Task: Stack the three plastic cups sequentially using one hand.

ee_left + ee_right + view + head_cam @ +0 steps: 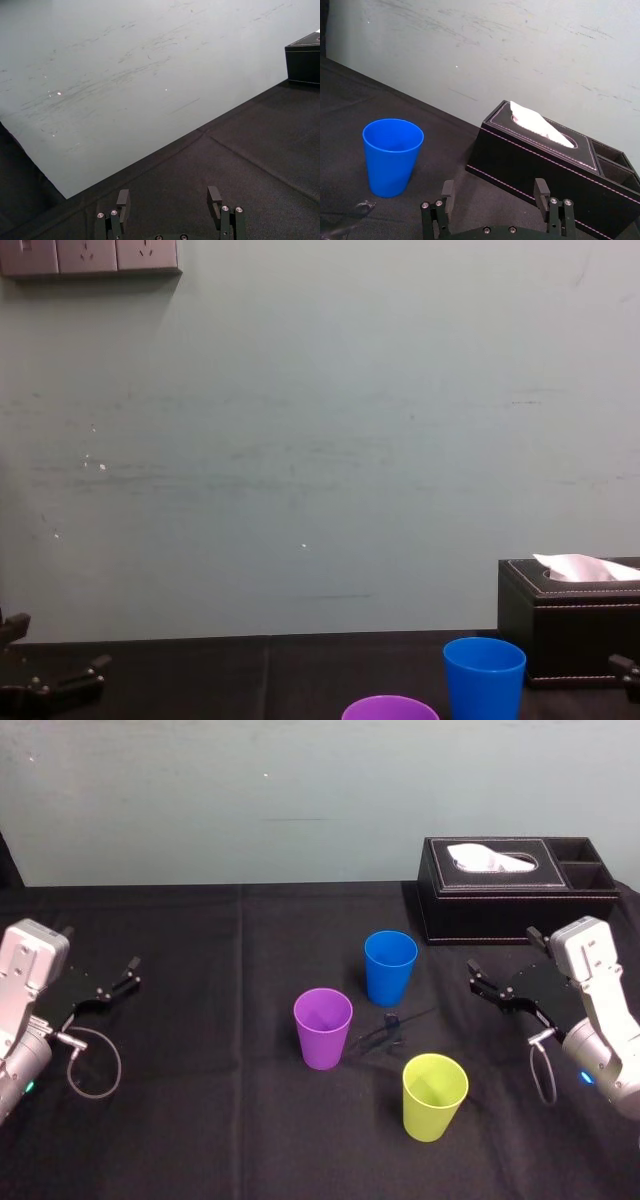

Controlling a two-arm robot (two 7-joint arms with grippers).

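Note:
Three cups stand upright and apart on the black cloth: a blue cup [389,967] farthest back, a purple cup [323,1028] to its front left, and a yellow-green cup [434,1096] nearest me. My right gripper [502,952] hovers to the right of the blue cup [392,156], apart from it. It is open, with its fingers [541,190] spread wide and nothing between them. At the table's left side, far from the cups, my left gripper [100,950] is also open and empty [168,200]. The chest view shows the blue cup [484,676] and the rim of the purple cup [390,708].
A black leather tissue box [517,888] with a white tissue stands at the back right, just behind my right gripper. A small dark object [385,1032] lies on the cloth between the cups. A pale wall [300,440] rises behind the table's far edge.

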